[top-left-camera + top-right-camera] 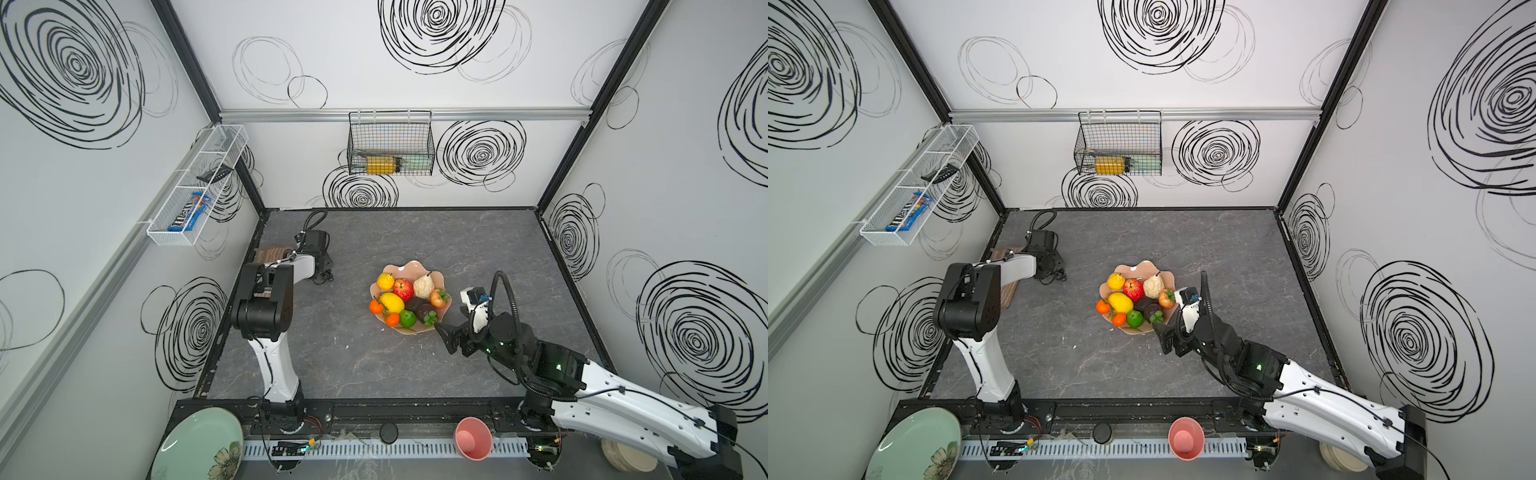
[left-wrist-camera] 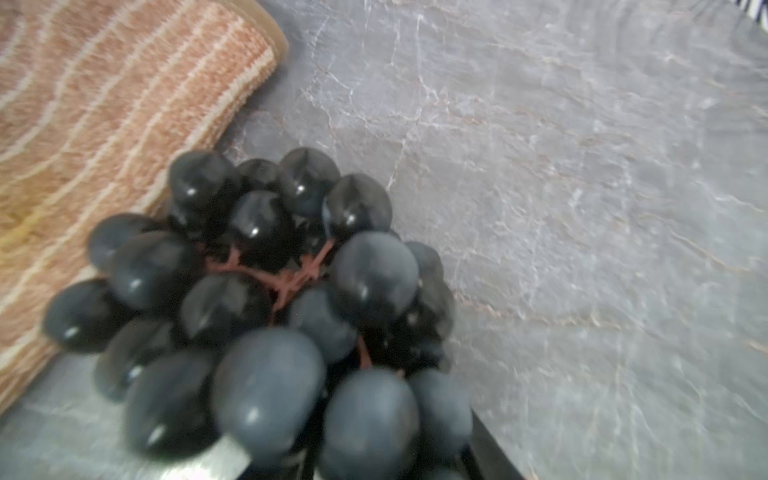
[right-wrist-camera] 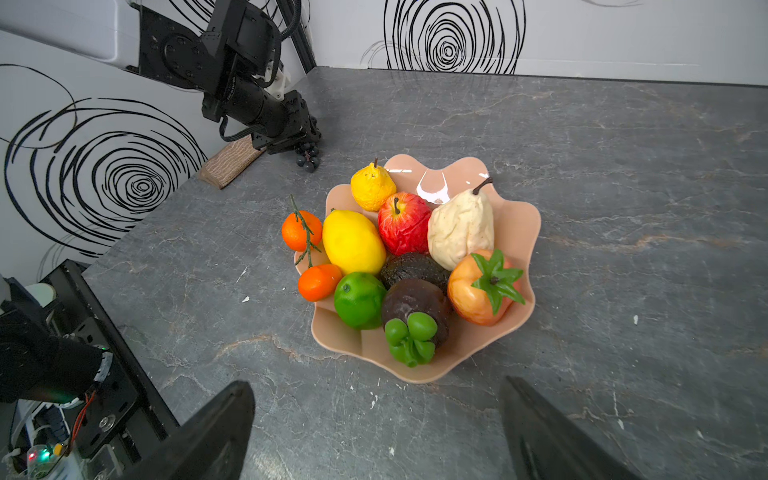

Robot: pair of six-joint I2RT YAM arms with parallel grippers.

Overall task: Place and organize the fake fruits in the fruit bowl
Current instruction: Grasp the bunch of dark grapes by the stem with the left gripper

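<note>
Grape bunch sits between jaws of outstretched left gripper.

Fruit bowl holding fake fruits, right end effector just beside it

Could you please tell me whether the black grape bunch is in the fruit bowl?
Out. The grape bunch is at the left hand, apart from the fruit bowl.

My left arm bends sharply at the elbow and reaches toward the far left, left hand angled down; whether its jaws are closed I can't tell. My right arm stretches forward, right hand held above the table, jaws spread wide.
</note>
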